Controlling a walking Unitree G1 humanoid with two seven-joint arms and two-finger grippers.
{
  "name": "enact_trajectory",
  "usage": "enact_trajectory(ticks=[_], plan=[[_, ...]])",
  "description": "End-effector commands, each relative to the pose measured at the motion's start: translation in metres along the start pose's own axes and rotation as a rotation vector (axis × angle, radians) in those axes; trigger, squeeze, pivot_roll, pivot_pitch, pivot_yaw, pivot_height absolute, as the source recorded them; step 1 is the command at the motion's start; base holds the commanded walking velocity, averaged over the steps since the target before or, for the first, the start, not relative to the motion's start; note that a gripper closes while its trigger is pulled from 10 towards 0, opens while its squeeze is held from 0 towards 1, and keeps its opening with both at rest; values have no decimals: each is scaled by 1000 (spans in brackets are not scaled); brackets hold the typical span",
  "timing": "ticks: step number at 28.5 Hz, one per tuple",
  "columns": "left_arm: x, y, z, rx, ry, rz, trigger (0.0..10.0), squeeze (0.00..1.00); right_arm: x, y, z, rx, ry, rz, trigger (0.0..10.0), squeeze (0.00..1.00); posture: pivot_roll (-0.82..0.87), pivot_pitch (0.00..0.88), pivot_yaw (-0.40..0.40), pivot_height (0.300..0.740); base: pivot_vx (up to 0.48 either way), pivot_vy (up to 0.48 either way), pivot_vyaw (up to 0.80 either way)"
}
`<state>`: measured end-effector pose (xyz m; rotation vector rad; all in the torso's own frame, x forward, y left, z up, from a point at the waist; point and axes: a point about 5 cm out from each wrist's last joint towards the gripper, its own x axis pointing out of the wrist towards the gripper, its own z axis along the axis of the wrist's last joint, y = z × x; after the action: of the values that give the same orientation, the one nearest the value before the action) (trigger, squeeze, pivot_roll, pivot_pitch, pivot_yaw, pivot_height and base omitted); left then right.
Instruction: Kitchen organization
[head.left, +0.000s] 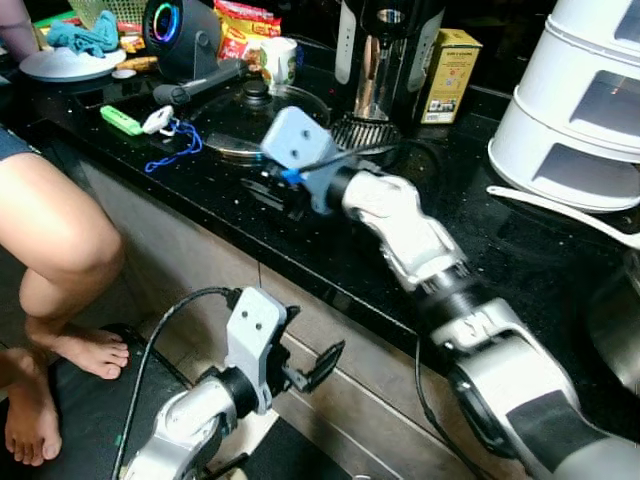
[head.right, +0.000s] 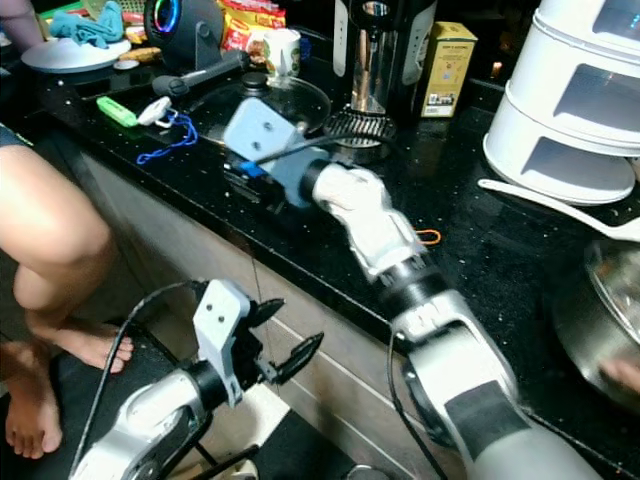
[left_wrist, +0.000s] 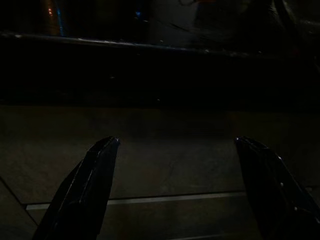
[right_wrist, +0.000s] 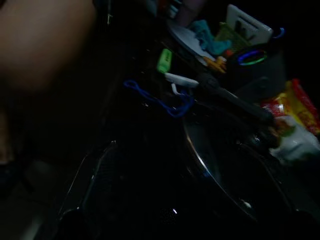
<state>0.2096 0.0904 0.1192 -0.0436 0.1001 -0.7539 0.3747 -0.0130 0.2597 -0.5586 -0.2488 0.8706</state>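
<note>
**A:** While the right gripper (head.left: 268, 190) sits mid-frame over the black counter (head.left: 480, 210), what's actually on there? Looks cluttered.

**B:** Yeah. A glass pot lid (head.left: 255, 115) with a black knob lies flat just above the gripper in the frame, and a black handle (head.left: 200, 85) runs off toward the upper left. Left of that is a green lighter-ish thing (head.left: 120, 120), plus a blue cord (head.left: 175, 145) with a white tag. A yellow box (head.left: 448, 62) stands at upper center, and a white tiered rack (head.left: 585, 100) is at upper right.

**A:** Is the right gripper wide or closed?

**B:** Can't tell, honestly. Its housing hides the fingers in the head views, and the right wrist view is too dark. That view does pick up the lid's rim and the blue cord up close, though.

**A:** Left one?

**B:** The left gripper (left_wrist: 172, 190) is low in the frame by the cabinet front (head.left: 330, 310), and its fingers (left_wrist: 90, 185) are spread wide with nothing between them. The left wrist view shows the counter edge from slightly above.

**A:** Any containers?

**B:** There's a plate (head.left: 65, 62) at upper left with a teal cloth (head.left: 85, 35) on it, and the right eye view shows a metal bowl (head.right: 600, 320) at the right edge. A person's bare legs (head.left: 55, 260) are at the left.
</note>
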Motion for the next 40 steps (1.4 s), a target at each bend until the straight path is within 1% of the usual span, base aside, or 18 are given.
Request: enact_trajectory(ticks=[1, 4, 10, 12, 13, 15, 16, 17, 20, 21, 22, 26, 28, 29, 32, 35, 38, 40], plan=[[-3, 1, 1, 12, 6, 15, 10000, 0, 0, -5, -5, 76, 21, -29, 10000, 0, 84, 44, -96, 740, 0, 0, 0], [-8, 8, 8, 29, -3, 59, 10000, 0, -1, -10, -11, 235, 7, -76, 10000, 0, 87, 49, -98, 740, 0, 0, 0], [-14, 10, 14, 33, -6, 65, 10000, 0, -4, -18, -15, 361, -30, -130, 10000, 0, 85, 54, -94, 740, 0, 0, 0], [-18, 9, 19, 54, 0, 34, 10000, 0, -11, -31, -17, 486, -89, -212, 10000, 0, 84, 59, -92, 740, 0, 0, 0], [-18, 9, 19, 54, 0, 34, 10000, 0, -11, -31, -17, 486, -89, -212, 10000, 0, 84, 59, -92, 740, 0, 0, 0], [-24, 11, 27, 94, 9, 3, 10000, 0, -19, -43, -22, 516, -99, -310, 10000, 0, 83, 62, -90, 740, 0, 0, 0], [-24, 11, 27, 94, 9, 3, 10000, 0, -19, -43, -22, 516, -99, -310, 10000, 0, 83, 62, -90, 740, 0, 0, 0], [-31, 17, 39, 134, 3, 11, 10000, 0, -28, -54, -31, 540, -82, -394, 10000, 0, 90, 63, -92, 740, 0, 0, 0], [-34, 20, 46, 155, -3, 18, 10000, 0, -34, -60, -37, 563, -74, -435, 10000, 0, 92, 64, -92, 740, 0, 0, 0], [-39, 23, 54, 171, -16, 25, 10000, 0, -41, -67, -42, 599, -72, -479, 10000, 0, 92, 64, -92, 740, 0, 0, 0], [-44, 25, 64, 188, -34, 31, 10000, 0, -50, -75, -46, 684, -110, -505, 10000, 0, 92, 64, -92, 740, 0, 0, 0], [-52, 26, 77, 221, -52, 40, 10000, 0, -63, -84, -49, 774, -197, -505, 10000, 0, 105, 71, -91, 740, 0, 0, 0], [-57, 30, 89, 265, -64, 64, 10000, 0, -76, -87, -45, 834, -329, -432, 10000, 0, 106, 77, -90, 740, 0, 0, 0], [-57, 30, 89, 265, -64, 64, 10000, 0, -76, -87, -45, 834, -329, -432, 10000, 0, 106, 77, -90, 740, 0, 0, 0], [-64, 46, 106, 340, -84, 144, 10000, 0, -98, -75, -34, 819, -511, -195, 10000, 0, 99, 79, -82, 740, 0, 0, 0], [-67, 53, 112, 363, -94, 176, 10000, 0, -105, -67, -32, 787, -533, -113, 10000, 0, 96, 79, -76, 740, 0, 0, 0], [-75, 80, 132, 429, -126, 320, 10000, 0, -121, -41, -29, 763, -564, 88, 10000, 0, 82, 77, -58, 740, 0, 0, 0], [-78, 85, 137, 433, -132, 352, 10000, 0, -124, -36, -28, 768, -570, 122, 10000, 0, 81, 78, -56, 740, 0, 0, 0]])
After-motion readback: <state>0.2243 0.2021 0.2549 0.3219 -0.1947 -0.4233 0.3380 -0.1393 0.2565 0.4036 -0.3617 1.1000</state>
